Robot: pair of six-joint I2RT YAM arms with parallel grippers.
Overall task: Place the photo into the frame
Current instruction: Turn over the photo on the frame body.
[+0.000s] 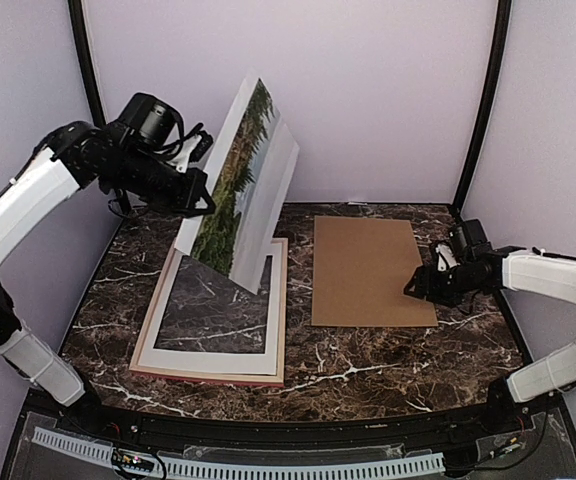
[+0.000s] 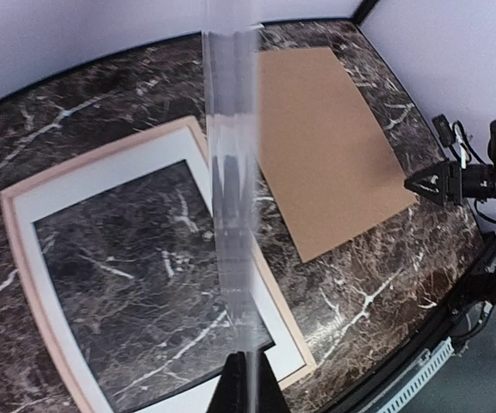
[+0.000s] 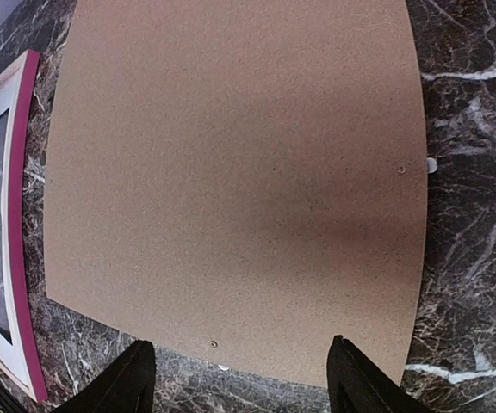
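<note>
The left gripper (image 1: 203,195) is clamped shut on the upper-left edge of the photo (image 1: 238,190). The print stands steeply tilted above the frame (image 1: 208,377), printed side showing to the overhead camera. Its lower corner is down close to the frame's right rail, though the overhead view does not show whether it touches. The frame lies flat on the table (image 1: 388,370) with the white mat (image 1: 218,358) seated inside it.

The main risk is the print itself: thin and held along one edge only, it could bow or crease as it is laid over. If the low corner acts as a pivot, it may skid across the mat or out over the right rail. The sheet would then land skewed, with one edge riding on the rail instead of dropping inside. A dragging corner could also shift the mat in its seat, and a light pinch could let the print slip out early. The left wrist camera sees the print only edge-on as a blurred strip, so it gives little help with alignment.

Nothing stands between the photo and the frame's opening. The brown backing board (image 1: 368,270) lies flat to the right of the frame, with a strip of marble between them — near enough that a sliding print could ride onto it. The right gripper (image 1: 415,290) sits low at the board edge farthest from the frame, jaws apart and holding nothing.
</note>
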